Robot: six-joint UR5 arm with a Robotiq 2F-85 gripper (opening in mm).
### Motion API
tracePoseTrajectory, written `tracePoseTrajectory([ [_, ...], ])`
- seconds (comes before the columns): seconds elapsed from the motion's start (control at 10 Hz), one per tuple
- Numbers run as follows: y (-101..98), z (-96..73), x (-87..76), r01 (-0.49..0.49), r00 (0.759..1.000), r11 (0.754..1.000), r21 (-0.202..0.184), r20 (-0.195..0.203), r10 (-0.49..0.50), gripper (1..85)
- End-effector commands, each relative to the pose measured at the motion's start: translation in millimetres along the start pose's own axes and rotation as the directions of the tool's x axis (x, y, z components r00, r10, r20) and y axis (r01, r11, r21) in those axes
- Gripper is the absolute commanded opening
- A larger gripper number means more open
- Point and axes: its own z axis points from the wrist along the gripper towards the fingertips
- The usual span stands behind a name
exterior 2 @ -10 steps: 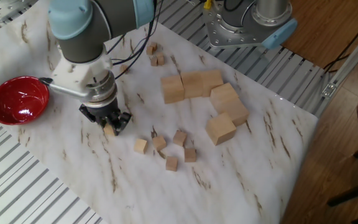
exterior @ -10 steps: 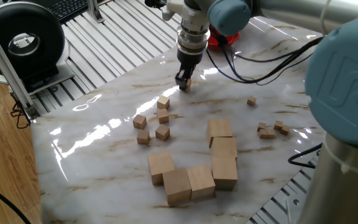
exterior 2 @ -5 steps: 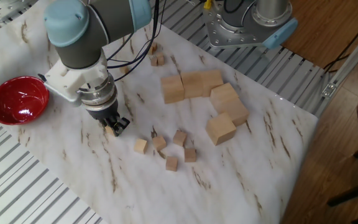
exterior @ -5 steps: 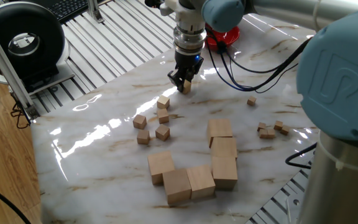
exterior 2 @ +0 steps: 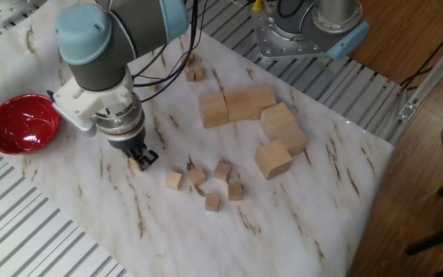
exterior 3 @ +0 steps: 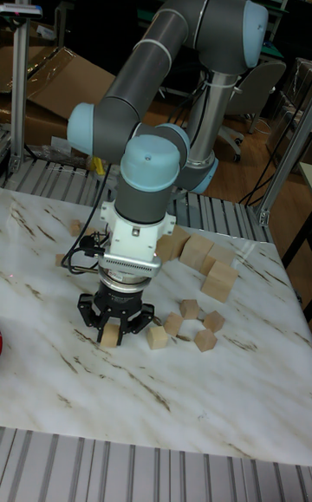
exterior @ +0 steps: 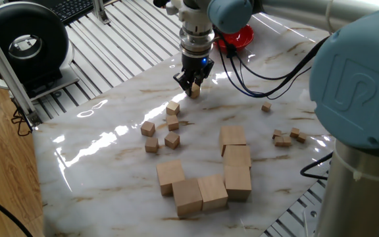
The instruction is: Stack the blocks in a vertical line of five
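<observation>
My gripper [exterior: 191, 87] [exterior 2: 138, 159] [exterior 3: 117, 327] points straight down at the far side of the marble table, shut on one small light-wood block [exterior: 194, 92] [exterior 2: 134, 164] [exterior 3: 109, 335]. The block sits low between the fingers, at or just above the tabletop; contact with the table cannot be told. Several more blocks lie loose in a cluster nearby, among them one [exterior: 172, 108] closest to the gripper, another [exterior: 148, 128] further left and a third [exterior: 172, 139]. The same cluster [exterior 2: 197, 177] [exterior 3: 172, 324] shows in the other views, all single, none stacked.
Several large light-wood cubes [exterior: 237, 157] [exterior 2: 241, 102] are grouped in an L shape beyond the cluster. Tiny wooden cubes [exterior: 281, 138] [exterior 2: 194, 74] lie near the table's edge. A red bowl [exterior 2: 21, 123] [exterior: 239, 39] stands at a corner behind the gripper. Cables trail from the wrist.
The gripper has turned about its vertical axis and shifted slightly toward the block cluster, with the block still between its fingers. The loose blocks have not moved.
</observation>
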Motion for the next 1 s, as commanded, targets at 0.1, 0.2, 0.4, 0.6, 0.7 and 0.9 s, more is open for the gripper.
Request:
tracePoseTrajectory([
  [0.1,0.2,0.2,-10.5,0.007,0.999,1.000,0.002,0.032,-0.007,10.0],
  [0.2,1.2,0.0,-12.8,0.015,0.999,1.000,-0.001,0.041,-0.015,12.0],
  [0.4,4.9,-0.2,-10.0,0.022,0.999,1.000,-0.016,0.030,-0.022,20.0],
  [0.6,8.8,-1.4,6.6,0.063,0.997,0.997,-0.035,-0.030,-0.064,27.7],
  [0.7,10.0,-1.5,6.3,0.075,0.997,0.996,-0.040,-0.028,-0.076,31.3],
  [0.9,7.5,-1.4,6.1,0.089,0.995,0.995,-0.034,-0.031,-0.090,33.0],
])
